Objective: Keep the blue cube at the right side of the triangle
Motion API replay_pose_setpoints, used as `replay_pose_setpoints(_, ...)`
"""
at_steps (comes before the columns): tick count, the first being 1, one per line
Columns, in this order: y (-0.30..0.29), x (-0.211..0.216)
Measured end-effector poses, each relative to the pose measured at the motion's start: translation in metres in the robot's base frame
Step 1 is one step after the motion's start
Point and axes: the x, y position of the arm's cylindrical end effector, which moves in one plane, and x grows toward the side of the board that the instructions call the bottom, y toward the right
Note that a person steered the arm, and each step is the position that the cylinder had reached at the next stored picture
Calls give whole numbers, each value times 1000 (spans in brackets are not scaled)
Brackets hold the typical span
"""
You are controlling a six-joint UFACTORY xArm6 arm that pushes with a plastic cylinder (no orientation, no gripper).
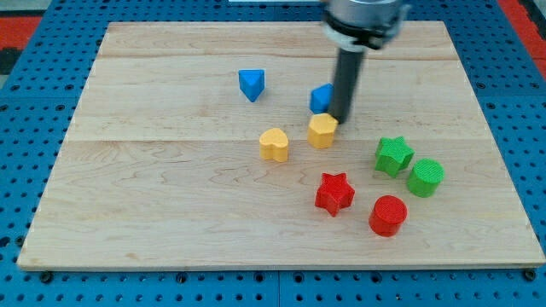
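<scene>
Against the blue cube (322,98), right of the blue triangle (251,84), my tip (340,118) stands upright.

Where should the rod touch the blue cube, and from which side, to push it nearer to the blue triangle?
Probably on the blue cube's face toward the view's right, pushing leftward. My tip is already at that side, partly hiding the cube. The blue triangle lies to the view's left, and the cube's flat side should take a straight push.
</scene>
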Motion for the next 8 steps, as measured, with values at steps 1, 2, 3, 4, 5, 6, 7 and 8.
replay_pose_setpoints(1, -53, -24)
replay_pose_setpoints(2, 14, -30)
replay_pose_setpoints(3, 71, -22)
replay_pose_setpoints(4, 106, -47)
replay_pose_setpoints(5, 96, -80)
replay_pose_setpoints(6, 12, -53)
replay_pose_setpoints(7, 9, -37)
replay_pose_setpoints(8, 77, 2)
